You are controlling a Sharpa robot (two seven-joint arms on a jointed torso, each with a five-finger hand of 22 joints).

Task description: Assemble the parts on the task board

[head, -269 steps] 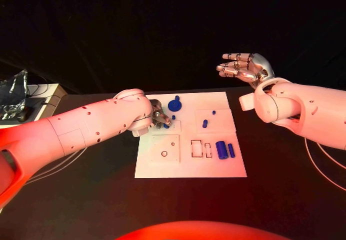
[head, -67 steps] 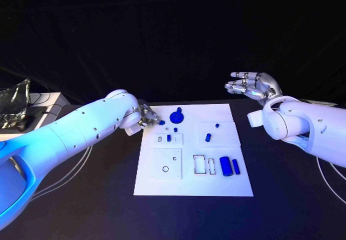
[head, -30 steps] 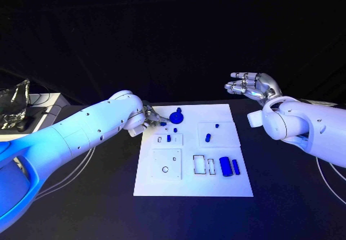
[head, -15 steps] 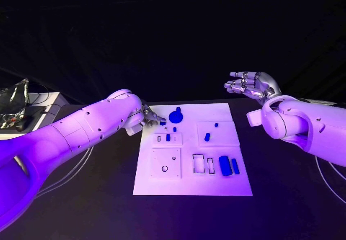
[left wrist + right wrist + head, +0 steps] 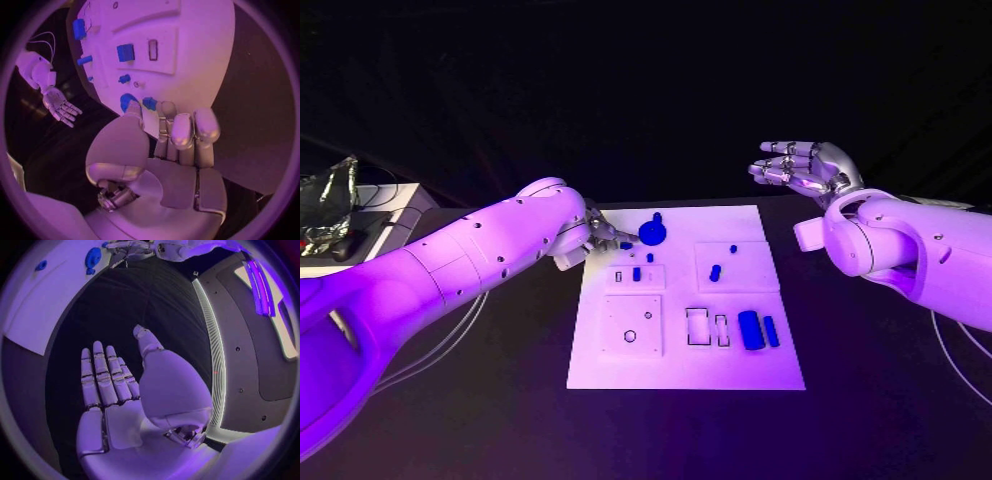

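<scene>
The white task board (image 5: 687,362) lies mid-table with several blue parts on it: a round part (image 5: 652,235) at the far edge, small pegs (image 5: 714,272), and two bars (image 5: 749,329) at the right. My left hand (image 5: 599,237) hovers at the board's far left corner, fingers close together. A small blue part (image 5: 626,245) sits on the board near its thumb and fingertips; in the left wrist view this part (image 5: 149,103) lies just beyond the left hand (image 5: 169,150), next to the round part (image 5: 127,101). My right hand (image 5: 805,165) is raised beyond the far right corner, fingers spread and holding nothing, as the right wrist view (image 5: 125,390) confirms.
A crumpled foil bag (image 5: 329,200) rests on a white stand (image 5: 380,225) at the table's left edge. Thin cables (image 5: 459,320) trail under the left arm, and another cable (image 5: 956,350) runs along the right side.
Since nine seconds ago the left hand has drawn back from over the board toward its far left corner. Over the last second both hands stay still.
</scene>
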